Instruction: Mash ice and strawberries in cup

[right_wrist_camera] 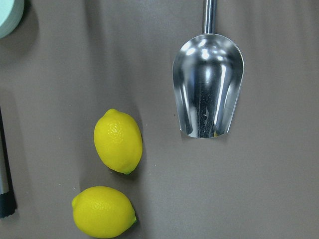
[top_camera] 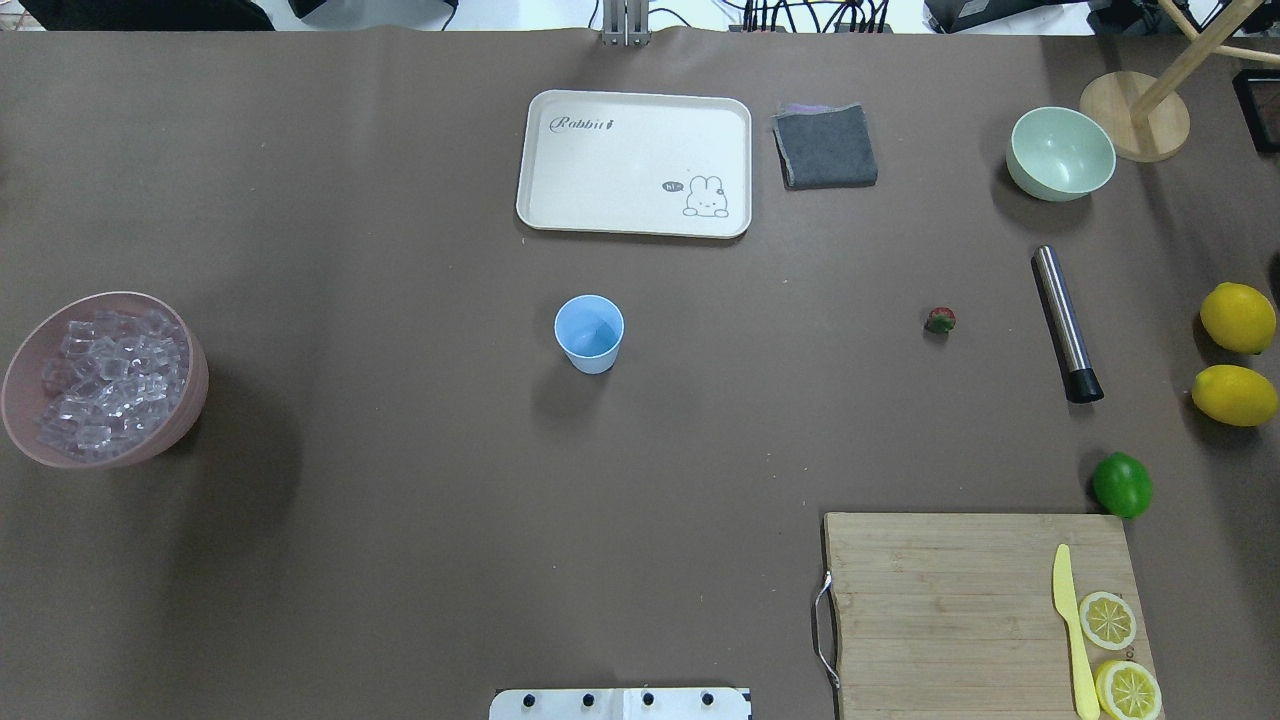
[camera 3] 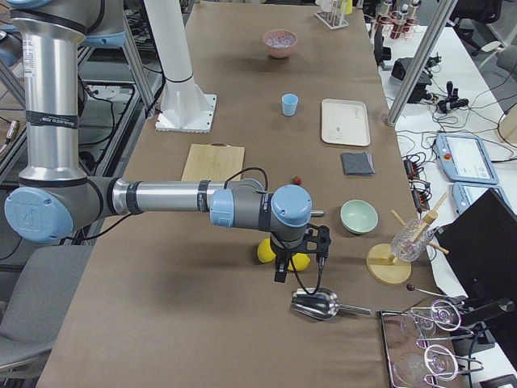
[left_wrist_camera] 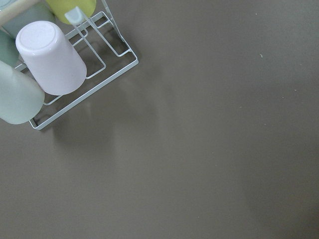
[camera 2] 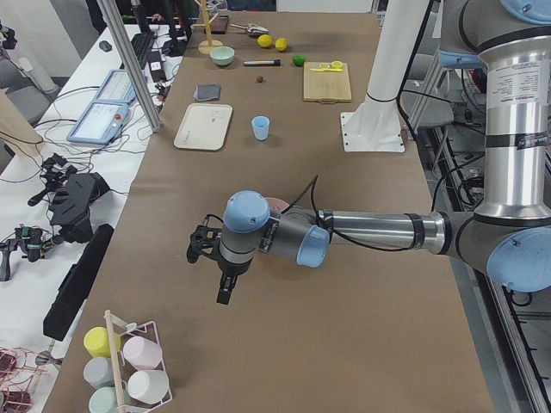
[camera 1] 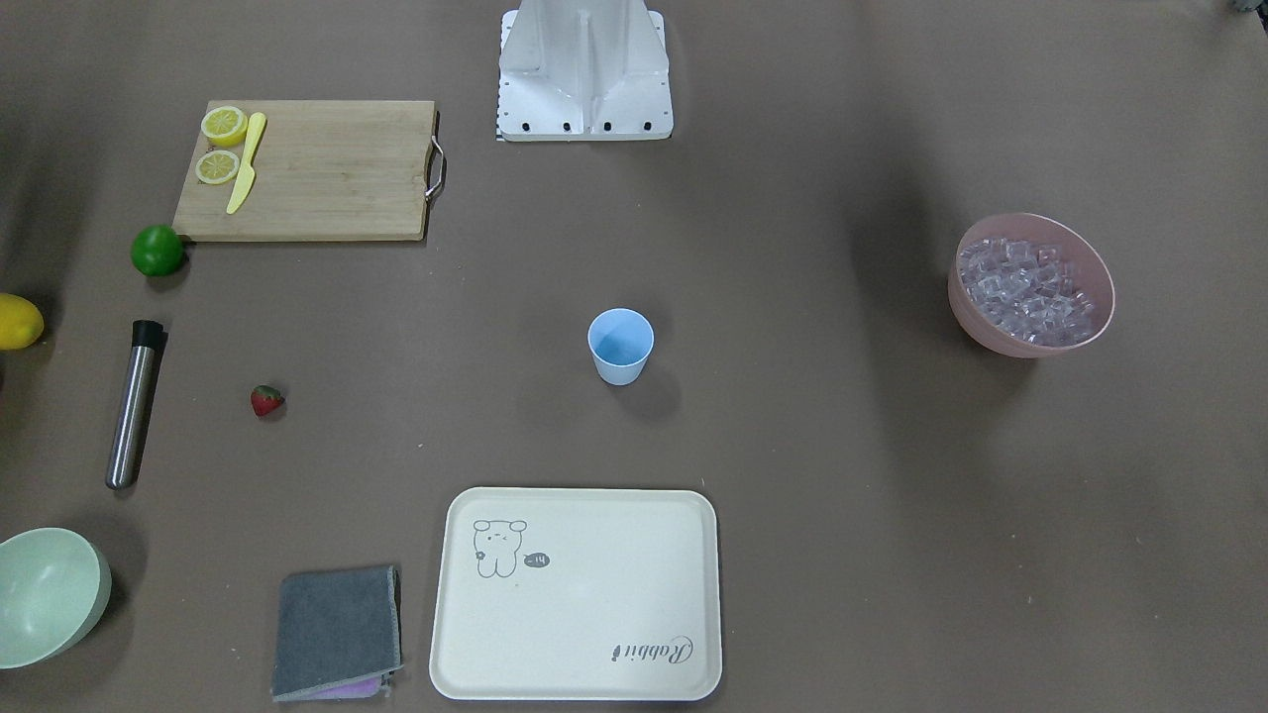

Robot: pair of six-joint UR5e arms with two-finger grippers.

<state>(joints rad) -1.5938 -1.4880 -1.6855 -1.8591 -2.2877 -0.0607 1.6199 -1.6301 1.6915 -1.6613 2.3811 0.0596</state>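
Observation:
The light-blue cup (top_camera: 589, 333) (camera 1: 621, 345) stands upright mid-table, and nothing shows inside it. A small red strawberry (top_camera: 940, 320) (camera 1: 265, 400) lies on the table toward the robot's right. The ice (top_camera: 112, 380) (camera 1: 1030, 287) fills a pink bowl (top_camera: 20, 425) at the robot's far left. My left gripper (camera 2: 213, 268) hangs over bare table beyond that bowl, near a rack of cups (left_wrist_camera: 50, 64). My right gripper (camera 3: 300, 260) hovers over two lemons (right_wrist_camera: 118, 141) and a steel scoop (right_wrist_camera: 208, 89). I cannot tell whether either gripper is open or shut.
A cream tray (top_camera: 560, 205), a grey cloth (top_camera: 825, 146) and a pale green bowl (top_camera: 1060, 180) sit at the far edge. A steel cylinder with a black cap (top_camera: 1065, 322), a lime (top_camera: 1121, 484) and a cutting board (top_camera: 950, 600) with lemon halves and a yellow knife lie on the right.

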